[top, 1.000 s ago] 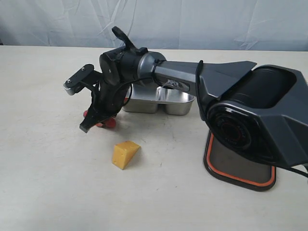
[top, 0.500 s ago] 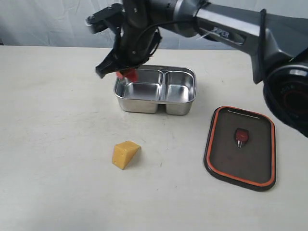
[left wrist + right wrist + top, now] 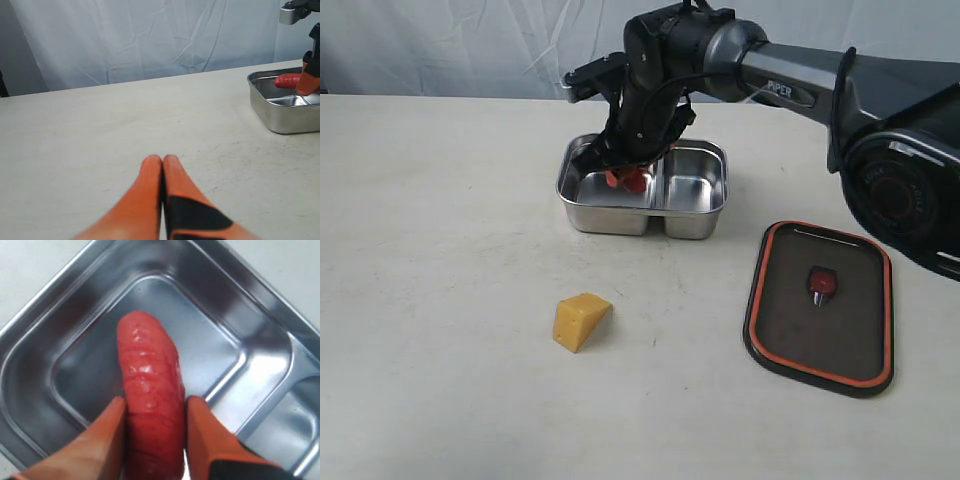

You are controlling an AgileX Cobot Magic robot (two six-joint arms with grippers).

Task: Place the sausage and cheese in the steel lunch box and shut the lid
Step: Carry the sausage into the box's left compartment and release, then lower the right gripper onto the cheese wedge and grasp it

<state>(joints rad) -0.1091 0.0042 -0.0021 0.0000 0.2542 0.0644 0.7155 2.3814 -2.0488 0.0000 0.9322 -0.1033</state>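
Observation:
My right gripper [image 3: 628, 176] is shut on the red sausage [image 3: 149, 390] and holds it inside the left compartment of the steel lunch box [image 3: 582, 207]; whether the sausage touches the bottom I cannot tell. In the right wrist view both orange fingers [image 3: 102, 440] press the sausage's sides over the shiny tray floor [image 3: 200, 345]. The yellow cheese [image 3: 580, 320] lies on the table in front of the box. The dark lid [image 3: 790, 330] with its orange rim lies flat to the right. My left gripper [image 3: 162, 159] is shut and empty, well above bare table; the box [image 3: 280, 117] and sausage [image 3: 286, 81] show far off.
A pale cloth backdrop [image 3: 470, 45] hangs behind the table. The right arm [image 3: 790, 85] stretches across the back right, over the table behind the lid. Bare table [image 3: 430, 250] lies left of the box and round the cheese.
The right gripper lifted the sausage from the table left of the box, swung it up and right, then lowered it into the left compartment. Cheese, lid and box stayed put.

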